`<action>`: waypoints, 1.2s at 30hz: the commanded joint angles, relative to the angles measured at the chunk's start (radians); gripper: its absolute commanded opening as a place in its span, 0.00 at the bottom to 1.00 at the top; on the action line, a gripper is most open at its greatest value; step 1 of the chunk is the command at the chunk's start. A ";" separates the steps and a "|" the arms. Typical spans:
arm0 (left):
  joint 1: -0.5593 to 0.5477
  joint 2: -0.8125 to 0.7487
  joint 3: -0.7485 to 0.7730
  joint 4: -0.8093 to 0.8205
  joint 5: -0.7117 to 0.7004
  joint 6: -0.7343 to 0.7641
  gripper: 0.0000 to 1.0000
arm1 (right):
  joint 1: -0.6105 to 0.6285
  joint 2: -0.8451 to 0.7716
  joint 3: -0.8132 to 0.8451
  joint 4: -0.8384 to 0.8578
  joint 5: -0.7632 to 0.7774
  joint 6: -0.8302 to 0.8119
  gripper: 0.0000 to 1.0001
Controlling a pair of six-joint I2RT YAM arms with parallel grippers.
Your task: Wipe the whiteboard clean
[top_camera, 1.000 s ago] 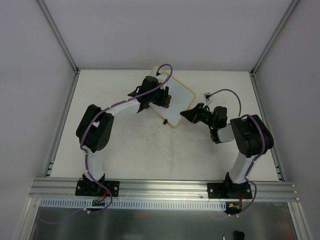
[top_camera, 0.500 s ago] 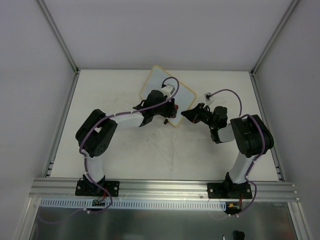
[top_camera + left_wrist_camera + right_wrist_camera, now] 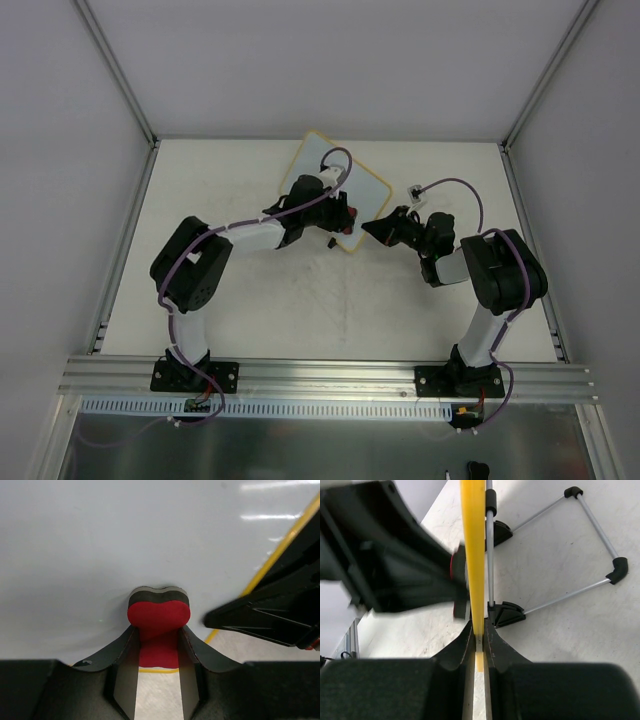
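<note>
Beneath the left arm, whiteboard is half-hidden.

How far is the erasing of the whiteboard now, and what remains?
Done: the right gripper is shut on the yellow edge of the whiteboard, steadying it, and the left gripper grips the eraser. In hand: the eraser presses on the board face near its edge. Left: no ink shows around the eraser, but the left arm hides part of the board from above, so a final check remains.
</note>
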 commanded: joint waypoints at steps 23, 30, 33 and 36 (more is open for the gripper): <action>0.330 0.126 0.422 -0.111 0.012 0.083 0.00 | 0.024 -0.013 0.009 0.264 -0.083 0.031 0.00; 0.330 0.133 0.416 0.000 -0.029 0.106 0.00 | 0.024 -0.010 0.011 0.264 -0.085 0.033 0.00; 0.330 0.137 0.413 0.050 -0.048 0.116 0.00 | 0.025 -0.010 0.012 0.264 -0.086 0.033 0.00; 0.330 0.149 0.425 0.073 -0.036 0.116 0.00 | 0.025 -0.010 0.014 0.264 -0.086 0.034 0.00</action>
